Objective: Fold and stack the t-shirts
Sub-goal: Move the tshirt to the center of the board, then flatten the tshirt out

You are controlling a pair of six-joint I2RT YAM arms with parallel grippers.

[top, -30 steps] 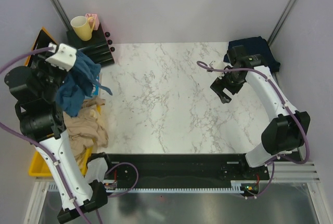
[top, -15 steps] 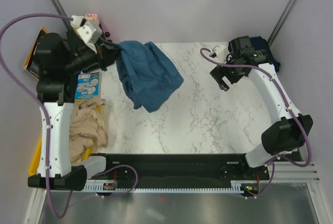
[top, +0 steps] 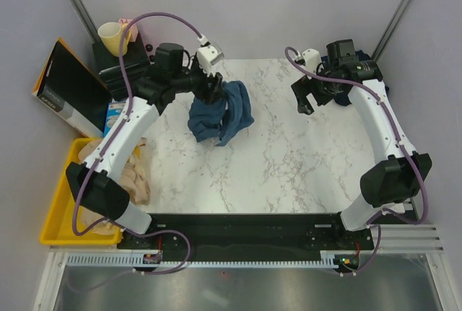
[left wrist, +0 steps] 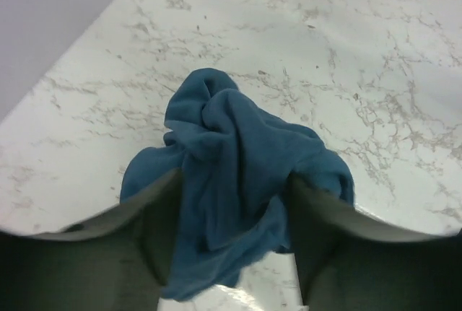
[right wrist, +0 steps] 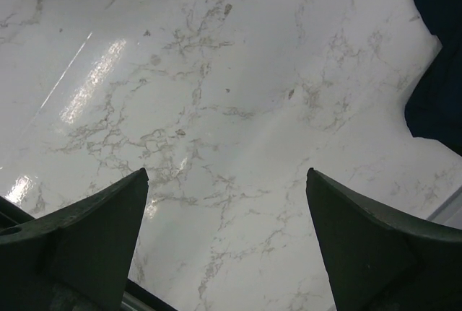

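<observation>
Top external: left arm [top: 128, 132] reaches across, jaws straddling steel-blue t-shirt [top: 232, 112], grip unclear; right arm [top: 382, 120]'s jaws spread wide.

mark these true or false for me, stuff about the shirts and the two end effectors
1. The steel-blue t-shirt sits on the marble table. True.
2. It is folded flat. False: it is a crumpled bunch.
3. The right end effector holds the navy t-shirt. False: it is open and empty above bare marble; the navy t-shirt lies off to its side.
4. Steel-blue cloth lies between the fingers of the left end effector. True.
</observation>
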